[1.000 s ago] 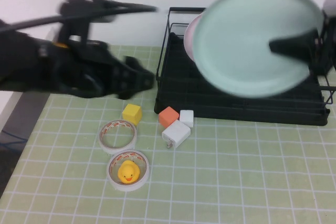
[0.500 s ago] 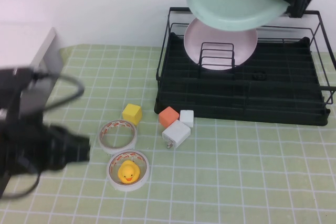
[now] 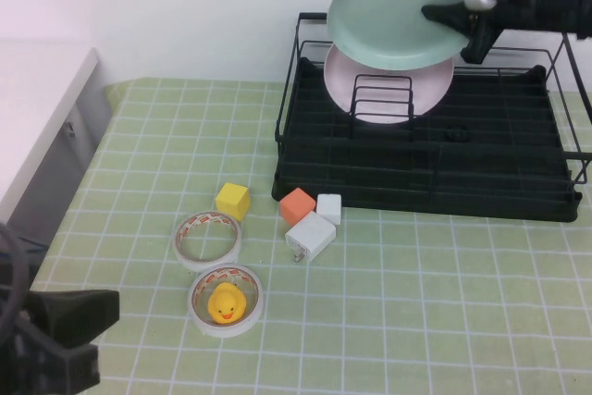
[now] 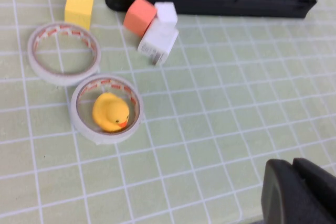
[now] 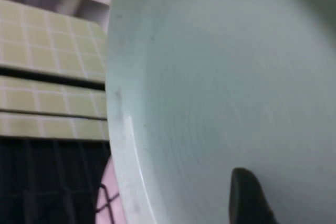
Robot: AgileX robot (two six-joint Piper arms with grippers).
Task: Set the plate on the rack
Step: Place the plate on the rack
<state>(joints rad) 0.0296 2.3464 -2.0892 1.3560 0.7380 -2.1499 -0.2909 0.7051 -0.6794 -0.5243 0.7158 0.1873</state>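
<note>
The pale mint-green plate is held tilted in the air over the back left part of the black wire rack. It fills the right wrist view. My right gripper is shut on the plate's right rim, with one dark finger lying across its face. A pale pink plate stands in the rack's dividers just below and behind the green one. My left gripper is shut and empty high above the near left corner, and its fingers show together in the left wrist view.
In front of the rack lie a yellow cube, an orange cube, a small white cube and a white charger block. A tape roll and another holding a yellow duck lie nearer. A white shelf borders the left.
The left arm has drawn back from the middle left to the near left corner. The right gripper has carried the plate down, back and left, over the pink plate.
</note>
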